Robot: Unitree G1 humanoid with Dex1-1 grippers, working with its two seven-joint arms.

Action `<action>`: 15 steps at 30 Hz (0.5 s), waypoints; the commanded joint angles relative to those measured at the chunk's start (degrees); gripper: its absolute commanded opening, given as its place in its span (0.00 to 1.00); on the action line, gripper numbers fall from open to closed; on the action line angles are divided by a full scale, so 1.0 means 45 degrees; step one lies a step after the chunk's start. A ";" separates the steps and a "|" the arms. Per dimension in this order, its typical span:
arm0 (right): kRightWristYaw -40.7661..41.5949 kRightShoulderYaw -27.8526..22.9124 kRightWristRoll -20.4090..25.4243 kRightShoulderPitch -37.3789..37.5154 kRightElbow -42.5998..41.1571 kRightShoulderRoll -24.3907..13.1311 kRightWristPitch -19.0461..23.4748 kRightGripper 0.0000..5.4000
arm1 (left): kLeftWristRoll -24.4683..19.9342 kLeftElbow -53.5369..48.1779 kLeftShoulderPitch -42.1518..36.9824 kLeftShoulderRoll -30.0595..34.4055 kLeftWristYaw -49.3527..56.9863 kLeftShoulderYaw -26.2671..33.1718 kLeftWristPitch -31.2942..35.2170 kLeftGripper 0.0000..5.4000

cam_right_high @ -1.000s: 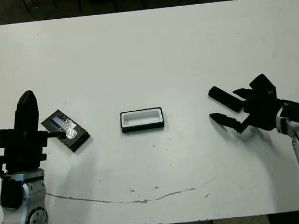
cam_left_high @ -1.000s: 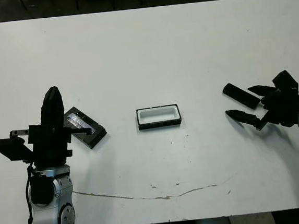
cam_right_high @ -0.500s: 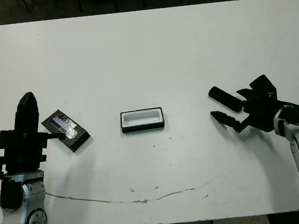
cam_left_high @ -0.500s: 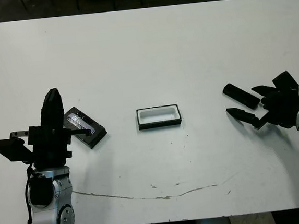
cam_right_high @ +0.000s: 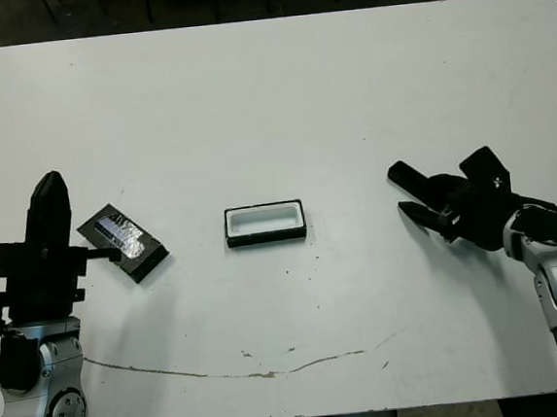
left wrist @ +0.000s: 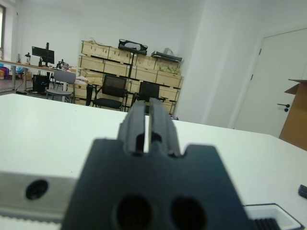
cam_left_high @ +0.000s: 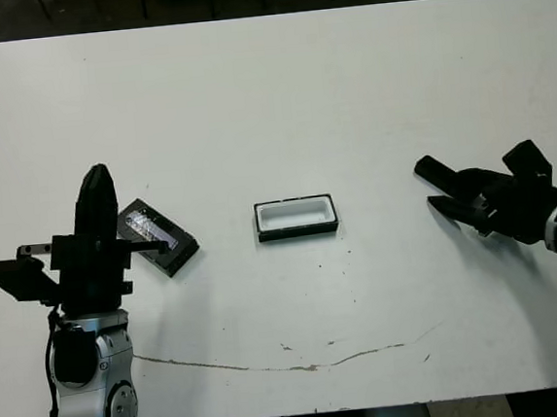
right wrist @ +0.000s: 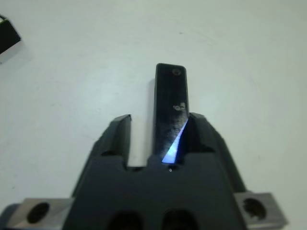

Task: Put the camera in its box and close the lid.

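Observation:
The camera (cam_left_high: 438,174) is a slim black bar lying on the table at the right. My right gripper (cam_left_high: 451,193) straddles its near end. In the right wrist view the camera (right wrist: 171,103) sits between the two fingers, against one finger (right wrist: 202,134). A strip of white table shows between it and the other finger (right wrist: 118,136), so the gripper is open. A bluish glow shows at the camera's near end. The box (cam_left_high: 296,217), a black-rimmed tray with white lining, sits mid-table. The lid (cam_left_high: 160,236) lies tilted to its left. My left gripper (cam_left_high: 97,188) points up beside the lid, shut and holding nothing.
A thin brown crack line (cam_left_high: 302,365) runs across the table (cam_left_high: 268,92) near its front edge. In the left wrist view a corner of the box (left wrist: 268,215) shows, with chairs and stacked crates far beyond the table.
My right gripper has stayed in place over the camera's near end and its fingers have narrowed around it. The left arm, lid and box have not moved.

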 commanded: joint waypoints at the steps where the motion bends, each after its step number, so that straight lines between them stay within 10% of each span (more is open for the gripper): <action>1: 0.0607 0.0243 -0.0112 0.0230 0.0453 -0.0194 -0.0099 0.34 | -0.0014 -0.0072 0.0264 0.0147 0.0063 0.0064 0.0276 0.00; 15: 0.0970 0.0453 -0.0173 0.0062 -0.0110 -0.0446 0.0582 0.13 | 0.0027 -0.0088 0.0246 0.0129 0.0074 0.0055 0.0294 0.00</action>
